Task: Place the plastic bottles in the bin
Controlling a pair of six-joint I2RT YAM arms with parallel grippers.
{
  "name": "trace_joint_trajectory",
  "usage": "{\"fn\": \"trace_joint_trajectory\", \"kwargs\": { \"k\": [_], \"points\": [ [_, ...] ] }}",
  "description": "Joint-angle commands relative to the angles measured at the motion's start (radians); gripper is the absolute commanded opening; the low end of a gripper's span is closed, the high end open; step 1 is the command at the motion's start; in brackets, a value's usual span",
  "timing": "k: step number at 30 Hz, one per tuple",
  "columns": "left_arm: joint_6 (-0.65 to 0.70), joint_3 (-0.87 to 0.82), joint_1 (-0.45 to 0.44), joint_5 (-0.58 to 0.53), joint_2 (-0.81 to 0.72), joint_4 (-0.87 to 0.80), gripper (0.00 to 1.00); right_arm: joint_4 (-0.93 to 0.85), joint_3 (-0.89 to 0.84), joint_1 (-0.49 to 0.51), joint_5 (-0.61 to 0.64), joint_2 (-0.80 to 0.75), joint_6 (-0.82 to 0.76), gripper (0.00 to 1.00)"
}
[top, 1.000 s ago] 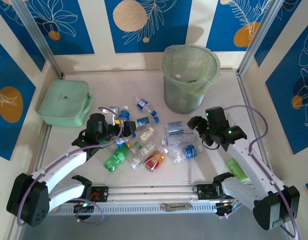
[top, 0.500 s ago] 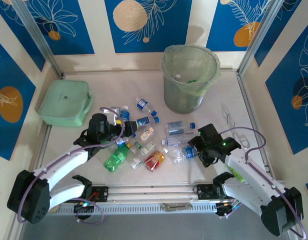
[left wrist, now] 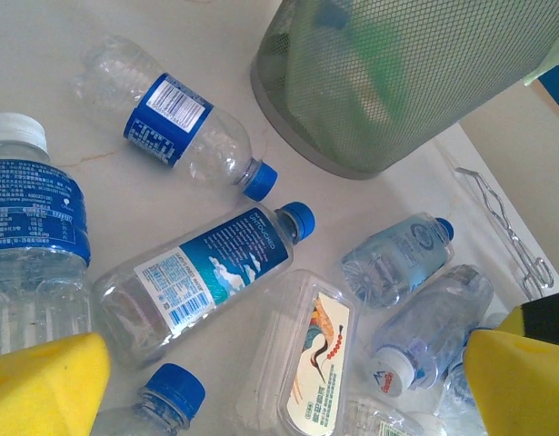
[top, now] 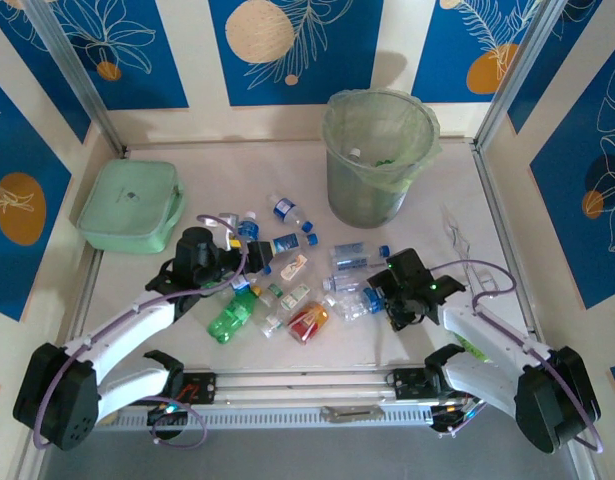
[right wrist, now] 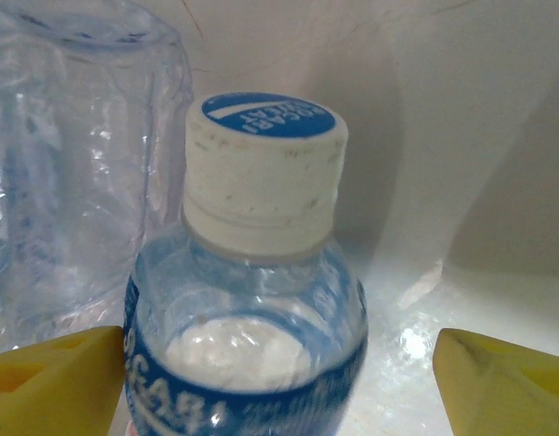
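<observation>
While most of the small plastic bottles (top: 349, 257) lie scattered on the pale table (top: 237, 165) on the near side of the tall round grey bin lined with a pale green bag (top: 367, 195), something green shows inside that bin. Closest to the bin's base lies a clear bottle with a blue label (left wrist: 184, 123); farther from it lie a green bottle (top: 230, 315) and a red-orange one (top: 309, 322). The right gripper (top: 385, 300), near of the bin, has its yellow pads (right wrist: 52, 381) apart on either side of a clear bottle with a white cap and blue label (right wrist: 252, 272), not clamped; a gap shows on one side. The left gripper (top: 242, 262), near-left of the bin, hovers over the pile with its claw wide apart and empty.

Likely risks: the round bottle may roll or squirt out as the pads close; the crushed clear bottle (right wrist: 88, 154) just beside it may be pinched too; a weak grip may drop the load short of the bin's rim.

Open room lies left of the bin, as far as the flat mint-green case (top: 127, 205); right of the bin, the aluminium frame rail (top: 497, 220) leaves only a narrow lane.
</observation>
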Motion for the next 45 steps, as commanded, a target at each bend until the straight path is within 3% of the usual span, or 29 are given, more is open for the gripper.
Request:
{"fn": "trace_joint_trajectory", "kwargs": {
  "k": [1, 9, 22, 30, 45],
  "points": [
    [0.014, -0.002, -0.009, -0.022, -0.026, -0.02, 1.0, 0.04, -0.012, 0.007, -0.015, 0.042, 0.015, 0.87],
    [0.01, -0.002, -0.009, -0.038, -0.027, -0.02, 1.0, 0.071, 0.01, 0.004, 0.013, 0.12, -0.025, 0.81],
    [0.002, 0.006, -0.008, -0.051, -0.019, -0.014, 1.0, 0.084, 0.016, 0.004, 0.029, 0.14, -0.069, 0.58],
    [-0.001, 0.015, -0.009, -0.048, 0.003, -0.002, 1.0, 0.068, 0.049, 0.004, 0.036, 0.139, -0.114, 0.52],
    [-0.011, 0.01, 0.003, -0.101, -0.011, -0.003, 0.99, -0.014, 0.119, -0.012, 0.088, 0.092, -0.21, 0.49]
  ]
}}
